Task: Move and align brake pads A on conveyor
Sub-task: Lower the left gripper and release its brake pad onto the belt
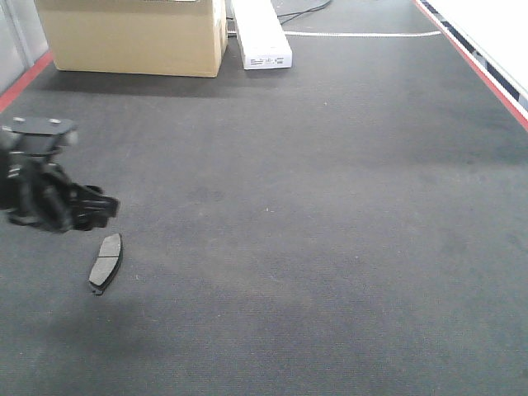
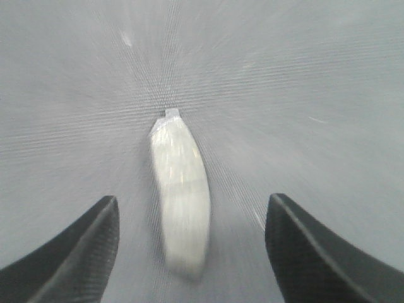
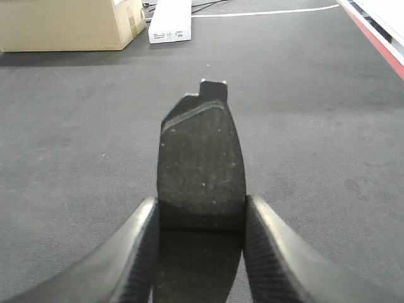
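Right wrist view: pincer (image 3: 201,209) clamps brake pad (image 3: 201,158), long axis forward.

- Conveyor (image 1: 330,206): charcoal, finely textured; red rail (image 1: 487,70) upper right.
- Brake pad (image 1: 106,262), lower left: dark grey.
- Held brake pad (image 3: 201,164): black, pale-flecked.
- Box (image 1: 132,37): tan.
- Case (image 1: 262,33): white.

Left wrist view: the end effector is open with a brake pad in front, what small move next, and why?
Probably ease the left end effector forward and down: its jaws stand open, and the brake pad lies on the conveyor between and mostly ahead of them, not yet grasped.
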`<state>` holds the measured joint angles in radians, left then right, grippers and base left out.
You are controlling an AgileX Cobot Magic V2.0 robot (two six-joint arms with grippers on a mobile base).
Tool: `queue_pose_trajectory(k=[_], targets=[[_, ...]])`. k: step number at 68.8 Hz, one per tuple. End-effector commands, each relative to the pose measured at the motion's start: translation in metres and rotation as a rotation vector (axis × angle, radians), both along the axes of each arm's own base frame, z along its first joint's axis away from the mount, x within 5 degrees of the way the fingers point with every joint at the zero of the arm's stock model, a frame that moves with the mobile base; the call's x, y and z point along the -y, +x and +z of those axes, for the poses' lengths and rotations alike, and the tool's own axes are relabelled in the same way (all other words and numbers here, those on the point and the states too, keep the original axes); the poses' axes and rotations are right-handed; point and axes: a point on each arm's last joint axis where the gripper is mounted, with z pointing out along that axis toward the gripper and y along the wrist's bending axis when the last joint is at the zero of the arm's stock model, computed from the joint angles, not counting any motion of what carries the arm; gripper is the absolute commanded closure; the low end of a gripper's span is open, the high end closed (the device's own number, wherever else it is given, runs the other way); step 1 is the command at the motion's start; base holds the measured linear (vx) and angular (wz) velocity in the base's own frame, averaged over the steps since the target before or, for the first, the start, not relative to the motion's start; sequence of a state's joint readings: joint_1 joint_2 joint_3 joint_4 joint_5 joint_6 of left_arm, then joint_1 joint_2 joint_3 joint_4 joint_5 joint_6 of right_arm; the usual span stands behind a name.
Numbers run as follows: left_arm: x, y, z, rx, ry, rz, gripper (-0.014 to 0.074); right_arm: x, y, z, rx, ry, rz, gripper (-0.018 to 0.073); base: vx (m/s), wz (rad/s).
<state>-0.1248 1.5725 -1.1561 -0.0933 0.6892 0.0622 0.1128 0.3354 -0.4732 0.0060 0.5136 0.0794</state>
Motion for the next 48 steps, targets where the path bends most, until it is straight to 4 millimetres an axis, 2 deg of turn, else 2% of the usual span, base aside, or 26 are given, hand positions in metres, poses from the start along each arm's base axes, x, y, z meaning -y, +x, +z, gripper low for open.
queue_pose_trajectory(k=[1, 13, 22, 48], targets=[[-0.002, -0.026, 0.036, 0.185, -0.023, 0.0, 0.0111, 0.0, 0.001, 0.019, 0.122, 0.001, 0.0, 0.0566, 0.0, 0.0], [-0.01, -0.08, 0.053, 0.324, -0.041, 0.009, 0.0111, 0.0, 0.001, 0.019, 0.122, 0.001, 0.0, 0.0566, 0.0, 0.0], [-0.015, -0.115, 0.057, 0.418, -0.052, 0.013, 0.0111, 0.0, 0.001, 0.019, 0.122, 0.001, 0.0, 0.0566, 0.0, 0.0], [-0.028, -0.208, 0.048, 0.734, -0.088, 0.027, 0.0111, 0.0, 0.001, 0.019, 0.122, 0.001, 0.0, 0.0566, 0.0, 0.0]])
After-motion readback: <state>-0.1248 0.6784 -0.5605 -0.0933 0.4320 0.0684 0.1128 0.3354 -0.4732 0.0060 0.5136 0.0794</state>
